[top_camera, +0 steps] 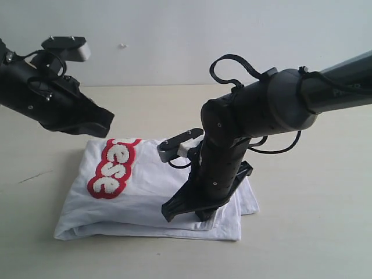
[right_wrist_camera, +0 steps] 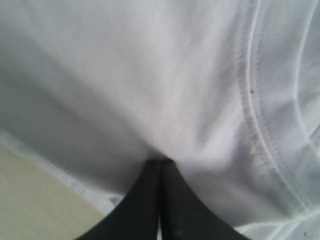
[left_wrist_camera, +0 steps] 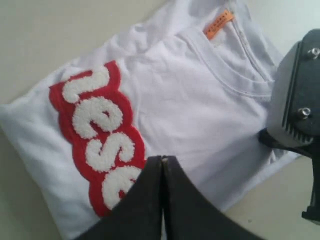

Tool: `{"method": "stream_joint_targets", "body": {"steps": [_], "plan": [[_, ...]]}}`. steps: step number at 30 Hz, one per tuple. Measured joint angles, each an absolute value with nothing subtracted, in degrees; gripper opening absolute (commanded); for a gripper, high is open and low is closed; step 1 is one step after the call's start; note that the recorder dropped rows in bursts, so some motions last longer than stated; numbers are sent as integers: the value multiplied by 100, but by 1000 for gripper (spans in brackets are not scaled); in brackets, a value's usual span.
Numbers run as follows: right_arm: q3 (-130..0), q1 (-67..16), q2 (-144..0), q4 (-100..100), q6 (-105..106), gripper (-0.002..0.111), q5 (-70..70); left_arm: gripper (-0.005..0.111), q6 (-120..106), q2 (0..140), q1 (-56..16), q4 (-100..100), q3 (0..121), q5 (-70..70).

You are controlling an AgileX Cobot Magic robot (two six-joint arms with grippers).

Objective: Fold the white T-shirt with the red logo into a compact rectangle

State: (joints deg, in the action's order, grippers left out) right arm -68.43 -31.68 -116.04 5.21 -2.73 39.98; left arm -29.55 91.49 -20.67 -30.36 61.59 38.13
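A pale wall (top_camera: 174, 40) backs a cream table (top_camera: 325, 232), and the white T-shirt (top_camera: 145, 186) lies folded into a rough rectangle near the table's middle. The right arm (top_camera: 273, 107) reaches across from the right and comes down steeply over the shirt, hiding much of its right half in the exterior view. Its right gripper (right_wrist_camera: 160, 162) has the jaws closed, tip pressed to the white cloth beside the ribbed collar (left_wrist_camera: 225, 70); whether any cloth is pinched cannot be told. The left arm (top_camera: 40, 93) hangs over the shirt's far left corner, and its left gripper (left_wrist_camera: 162, 159) is closed and holds nothing. The red logo (left_wrist_camera: 100, 145) lies face up on the shirt's left side, with only some of its letters showing. An orange tag (left_wrist_camera: 218, 23) sits inside the neck.
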Motion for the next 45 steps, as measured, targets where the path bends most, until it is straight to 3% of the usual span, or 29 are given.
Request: {"method": "stream_joint_targets", "body": {"steps": [18,30,45], "plan": [[-7290,-3181,-11315,640,0,0,4230,0,-2703,8149,-1835,-2888,5883,3215],[-5827,-3185,-8397,663,0,0,2660,0,-2703,7011,-1835,-2976,5841,3095],[-4293,-3195,-3755,328,-238,0,1432,0,-2703,3922,-1835,-3195,4391,1137]]}}
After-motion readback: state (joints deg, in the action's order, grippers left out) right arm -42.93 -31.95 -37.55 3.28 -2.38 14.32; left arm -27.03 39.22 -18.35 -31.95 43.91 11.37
